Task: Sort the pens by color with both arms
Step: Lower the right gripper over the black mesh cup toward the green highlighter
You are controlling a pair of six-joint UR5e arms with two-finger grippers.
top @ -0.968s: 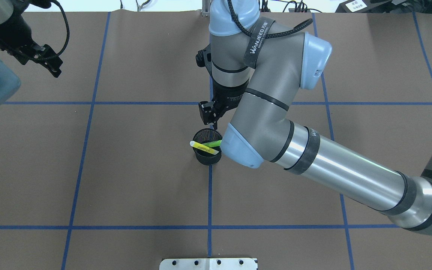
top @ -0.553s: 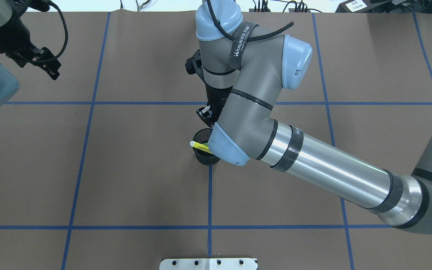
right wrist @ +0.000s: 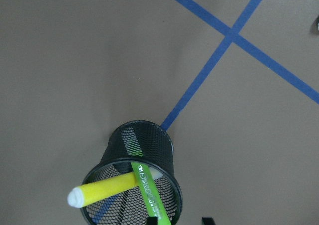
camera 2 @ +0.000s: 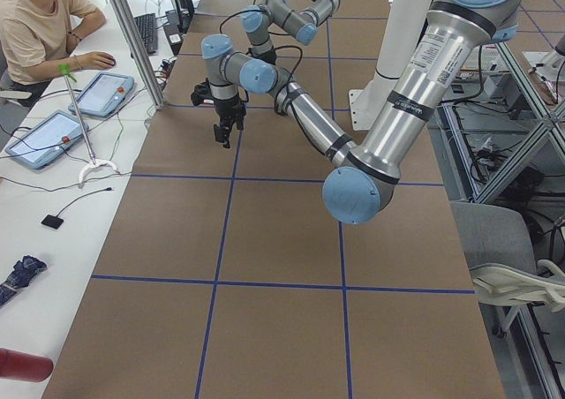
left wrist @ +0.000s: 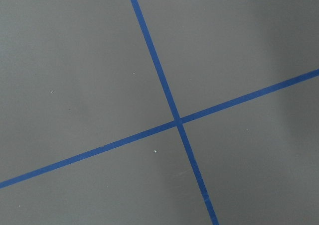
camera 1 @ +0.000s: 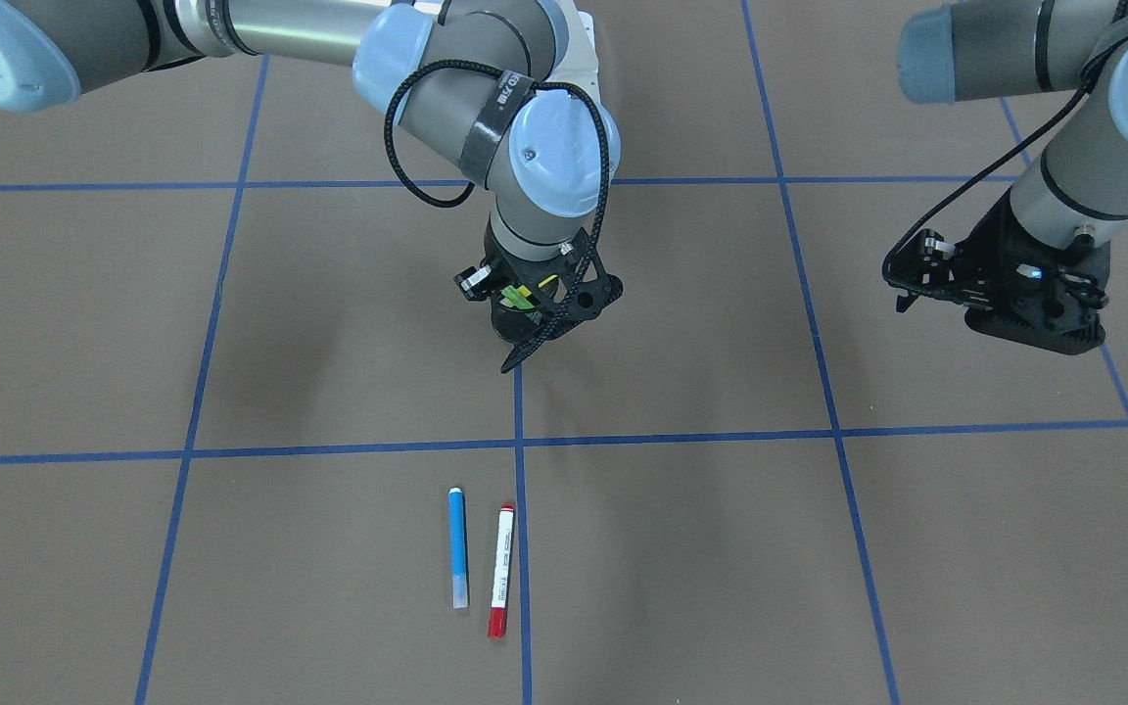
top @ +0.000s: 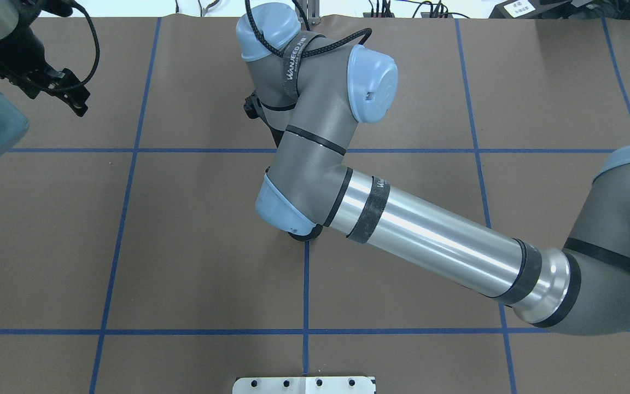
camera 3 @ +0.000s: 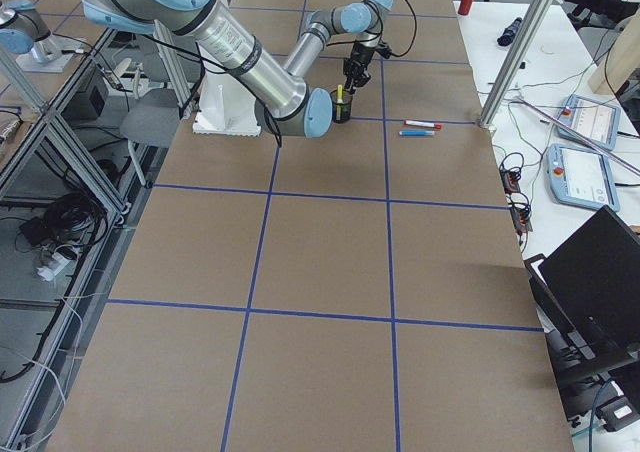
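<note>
- Right wrist view: the black mesh cup (right wrist: 137, 145) stood on a blue tape line (right wrist: 199, 80) near the middle of the surface (right wrist: 60, 60). It held a green pen (right wrist: 147, 190) and a yellow pen (right wrist: 104, 189), which crossed at the rim. Two dark tips of the right claw (right wrist: 179, 220) showed apart at the lower edge, so I judged it released and empty. The step looked like a reach for the green pen. It would go best to straddle the barrel above the rim, clear of the yellow pen, clamp firmly and lift straight up so the cup did not tip. The frame cut off the cup's near rim and most of the tips.
- Front-facing view: the blue pen (camera 1: 457, 543) and the red-ended pen (camera 1: 500, 568) lay just beside each other toward the surface's edge farthest from the robot, well apart from the cup. The left claw (camera 1: 912, 279) was released.
- Overhead view: the right arm (top: 430, 235) covered the cup and both its pens, all but a sliver of the base. The left claw hung toward the far left corner.
- Side views: the cup was too small to read any grip.
- Left wrist view: only bare surface and crossing tape showed.
</note>
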